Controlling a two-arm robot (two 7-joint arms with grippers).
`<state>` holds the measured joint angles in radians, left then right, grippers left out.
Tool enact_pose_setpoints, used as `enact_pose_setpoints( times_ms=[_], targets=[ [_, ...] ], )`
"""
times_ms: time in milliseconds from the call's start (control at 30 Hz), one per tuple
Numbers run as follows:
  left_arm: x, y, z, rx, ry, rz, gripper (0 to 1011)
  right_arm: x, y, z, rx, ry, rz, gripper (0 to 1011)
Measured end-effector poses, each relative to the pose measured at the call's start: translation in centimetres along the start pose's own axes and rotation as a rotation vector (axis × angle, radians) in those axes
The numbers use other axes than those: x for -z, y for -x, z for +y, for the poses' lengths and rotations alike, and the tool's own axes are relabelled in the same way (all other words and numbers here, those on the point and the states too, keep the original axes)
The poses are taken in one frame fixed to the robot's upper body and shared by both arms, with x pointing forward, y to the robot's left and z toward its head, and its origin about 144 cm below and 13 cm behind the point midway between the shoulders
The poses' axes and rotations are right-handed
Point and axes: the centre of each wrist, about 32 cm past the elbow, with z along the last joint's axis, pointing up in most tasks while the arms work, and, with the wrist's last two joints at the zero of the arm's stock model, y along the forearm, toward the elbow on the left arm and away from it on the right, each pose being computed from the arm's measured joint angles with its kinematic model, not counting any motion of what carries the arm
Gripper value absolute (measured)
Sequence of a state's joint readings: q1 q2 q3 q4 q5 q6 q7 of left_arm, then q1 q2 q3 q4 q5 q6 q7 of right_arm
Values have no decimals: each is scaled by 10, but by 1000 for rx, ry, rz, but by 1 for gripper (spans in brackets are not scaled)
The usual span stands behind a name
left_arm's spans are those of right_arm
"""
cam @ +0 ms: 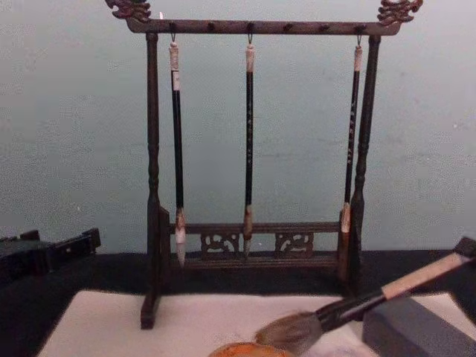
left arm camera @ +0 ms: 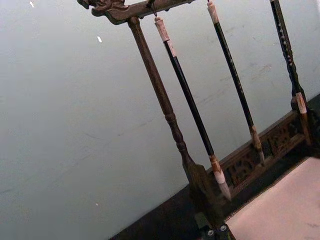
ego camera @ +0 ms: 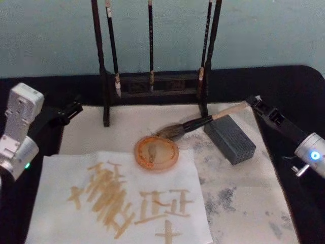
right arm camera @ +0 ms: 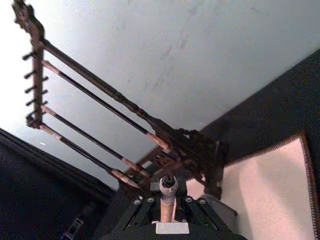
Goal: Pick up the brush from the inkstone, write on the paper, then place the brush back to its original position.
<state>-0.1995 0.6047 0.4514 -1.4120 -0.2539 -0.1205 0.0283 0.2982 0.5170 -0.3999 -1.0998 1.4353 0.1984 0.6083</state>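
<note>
Tan characters covered the paper (ego camera: pixel 56 170), and the brush (ego camera: pixel 198 122) lay across the inkstone (ego camera: pixel 231 140). The right pincer (ego camera: pixel 255 103) sat at its handle end, closed around it. The left pincer (ego camera: pixel 71 109) idled at the tabletop's left, open and empty.

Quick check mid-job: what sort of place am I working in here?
Likely a calligraphy desk: a brush rack with three hanging brushes, paper bearing written strokes, and the brush lying over a grey block, its end in the right gripper.
</note>
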Motion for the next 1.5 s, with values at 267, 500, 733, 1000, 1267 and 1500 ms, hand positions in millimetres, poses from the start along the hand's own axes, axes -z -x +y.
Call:
enact_pose_setpoints(
  times_ms=[267,500,733,1000,1267,1500],
  targets=[
    [0,0,0,0,0,0,1002,-5,4,-6,-28,-28,5,173],
    [0,0,0,0,0,0,1002,-8,10,-10,-55,-44,2,173],
    [0,0,0,0,0,0,1002,-12,23,-13,-87,-38,-46,173],
    [0,0,0,0,0,0,1002,-14,45,-17,-114,16,-161,173],
    [0,0,0,0,0,0,1002,-11,70,-21,-155,73,-262,173],
    [0,0,0,0,0,0,1002,-4,93,-23,-182,145,-368,173]
  ],
)
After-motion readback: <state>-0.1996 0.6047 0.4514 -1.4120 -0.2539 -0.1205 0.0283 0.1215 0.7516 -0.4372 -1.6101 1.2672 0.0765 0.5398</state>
